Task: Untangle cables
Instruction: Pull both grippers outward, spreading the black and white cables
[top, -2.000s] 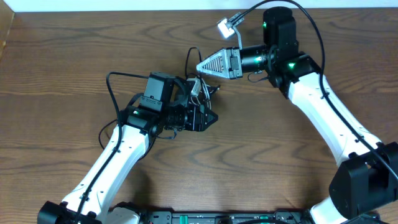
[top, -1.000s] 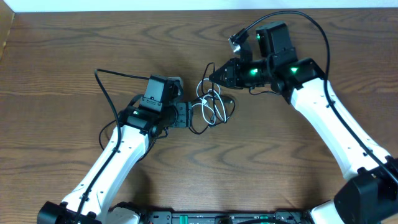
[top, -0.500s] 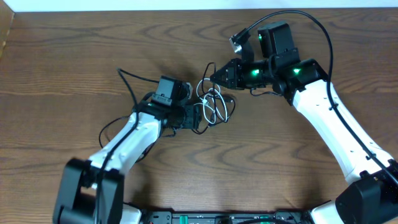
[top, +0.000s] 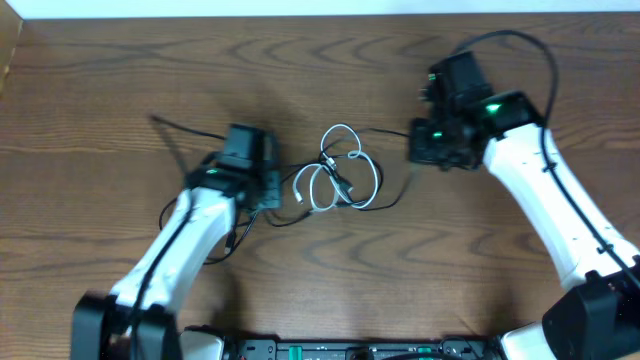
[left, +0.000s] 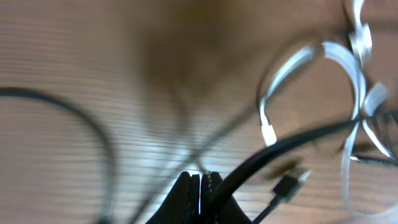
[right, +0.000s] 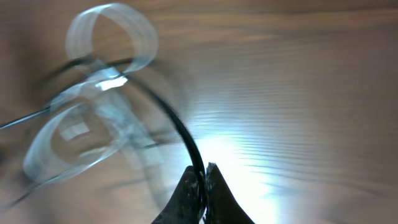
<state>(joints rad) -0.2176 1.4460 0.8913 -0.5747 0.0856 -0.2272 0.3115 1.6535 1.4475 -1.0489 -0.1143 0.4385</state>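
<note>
The cables lie tangled at the table's middle. The white cable (top: 335, 172) makes a few loops, and the thin black cable (right: 181, 132) threads through them. My left gripper (top: 272, 187) sits just left of the tangle, its jaws shut (left: 200, 180), with the black cable (left: 292, 144) coming out at the right finger. A black plug (left: 289, 185) and a white plug end (left: 268, 134) lie close ahead of it. My right gripper (top: 412, 150) is to the right of the loops, shut (right: 203, 171) on the black cable, which curves away toward the white loops (right: 118, 25).
A thicker black robot wire (top: 178, 126) arcs out left of my left arm and shows blurred in the left wrist view (left: 93, 130). The table's far edge (top: 300, 15) runs along the top against a white strip.
My left gripper has shut and drawn back to the left. The right gripper has pulled away to the right with the black cable, and the tangle now lies spread between them.
</note>
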